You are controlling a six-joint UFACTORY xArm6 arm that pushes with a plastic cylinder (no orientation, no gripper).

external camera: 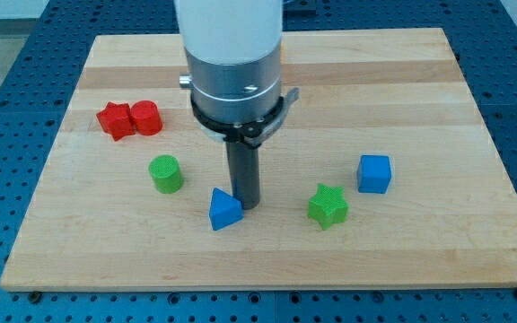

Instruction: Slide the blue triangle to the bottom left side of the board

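Note:
The blue triangle (223,210) lies on the wooden board (267,260), a little left of centre and near the view's bottom. My tip (245,205) stands just to the triangle's right, touching or almost touching its right edge. The rod hangs from the white and grey arm body in the view's upper middle.
A red star (113,119) and a red cylinder (146,117) sit side by side at the left. A green cylinder (165,173) stands up and to the left of the triangle. A green star (328,205) and a blue cube (374,173) lie to the right.

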